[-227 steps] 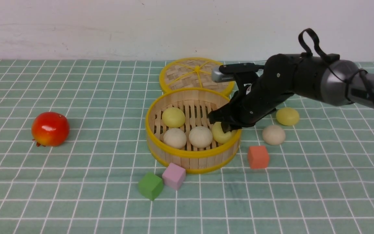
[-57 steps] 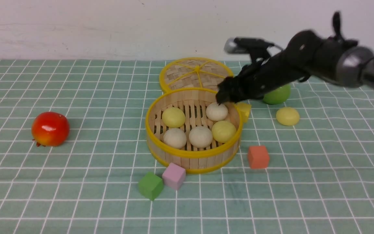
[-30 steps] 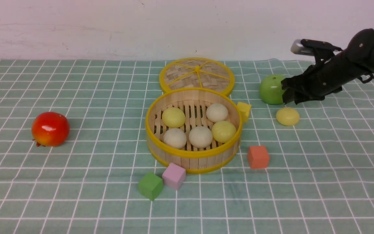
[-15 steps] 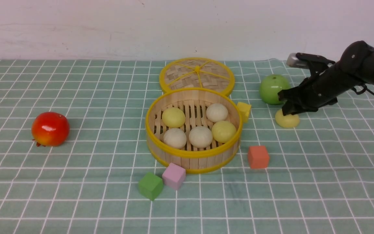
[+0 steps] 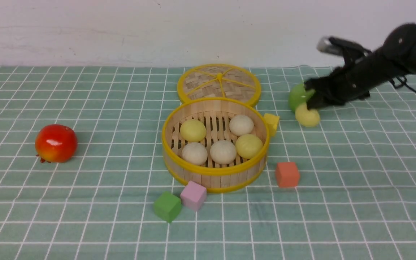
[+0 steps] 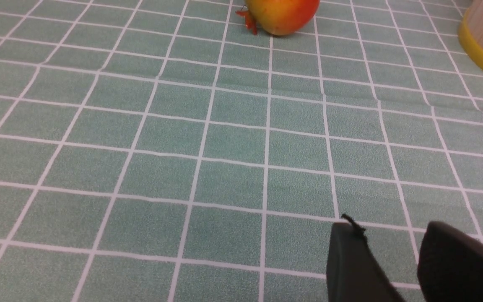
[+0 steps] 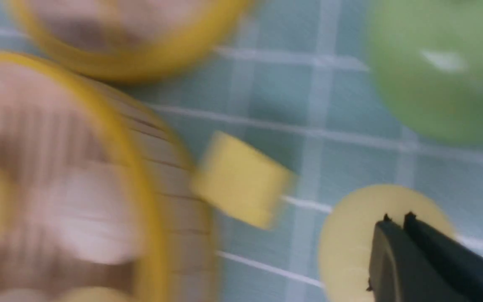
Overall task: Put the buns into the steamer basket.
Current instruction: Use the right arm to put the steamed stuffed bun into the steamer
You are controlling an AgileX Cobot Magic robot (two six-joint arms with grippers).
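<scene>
The steamer basket [image 5: 215, 178] stands mid-table and holds several buns, among them a pale yellow one [image 5: 193, 130] and a beige-white one [image 5: 241, 125]. To its right, my right gripper [image 5: 311, 105] is shut on a pale yellow bun [image 5: 307, 117] and holds it just above the cloth, in front of the green apple. The right wrist view shows that bun [image 7: 350, 239] under the closed fingertips of the right gripper [image 7: 397, 220], with the basket's rim [image 7: 111, 126] blurred nearby. My left gripper [image 6: 388, 237] hangs open over bare cloth with nothing between its fingers.
The woven lid [image 5: 219, 83] lies behind the basket. A green apple [image 5: 295, 96] sits behind the held bun and a red fruit [image 5: 56, 143] at far left. Around the basket are a yellow cube [image 5: 271, 122], an orange cube [image 5: 287, 174], a pink cube [image 5: 193, 195] and a green cube [image 5: 167, 206].
My right gripper came down on the yellow bun by the green apple, shut on it and lifted it up and leftwards. The left gripper has not moved.
</scene>
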